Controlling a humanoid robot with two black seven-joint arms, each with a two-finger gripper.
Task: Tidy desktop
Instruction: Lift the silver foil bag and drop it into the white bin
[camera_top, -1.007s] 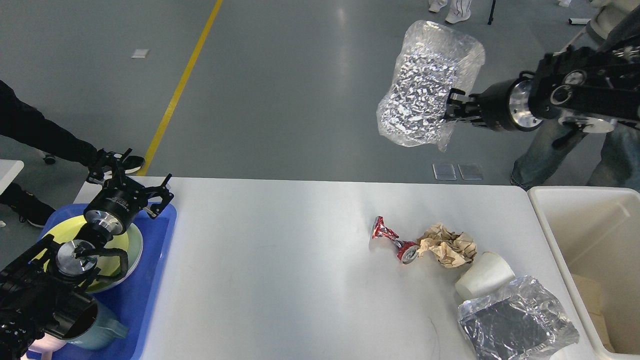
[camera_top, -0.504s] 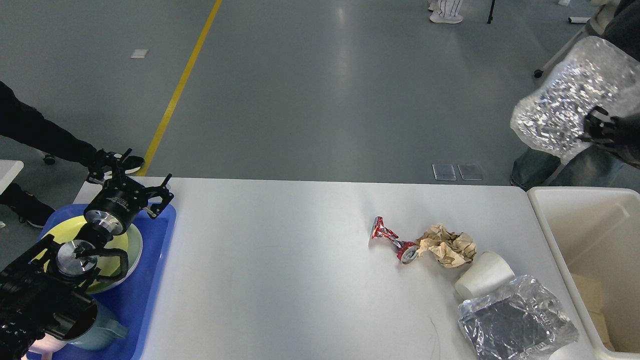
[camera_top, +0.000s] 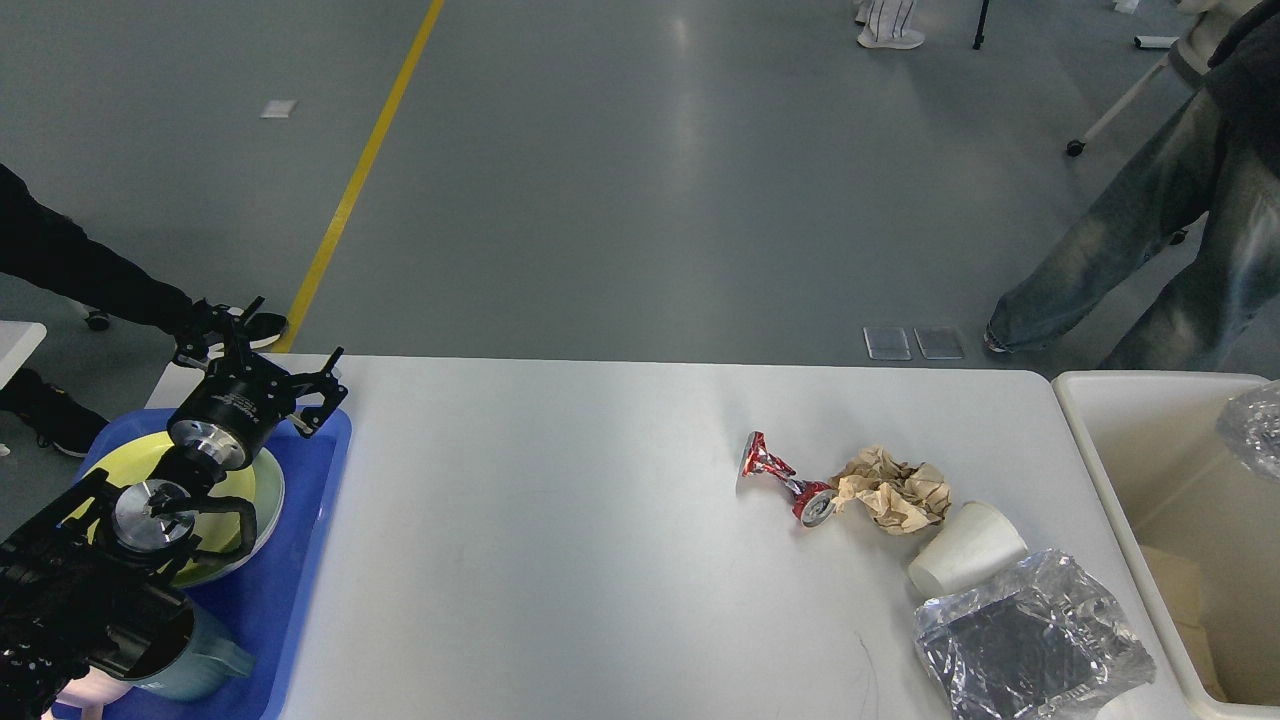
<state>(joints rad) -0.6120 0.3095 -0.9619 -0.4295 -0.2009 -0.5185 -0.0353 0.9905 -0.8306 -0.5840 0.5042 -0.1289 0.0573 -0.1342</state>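
The crushed red can (camera_top: 785, 478) lay on the desktop (camera_top: 560, 540) well right of the left gripper (camera_top: 262, 352), whose jaws stood spread; the right gripper was out of view.

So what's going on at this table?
A robot is clearing rubbish off a large white tabletop. Its left gripper hovers, fingers spread, over a blue plastic tray holding a yellow-green plate. The right arm is out of view. A shiny clear plastic bag shows at the cream plastic bin. A crushed red can, crumpled brown paper, white paper cup and silver foil bag remain.
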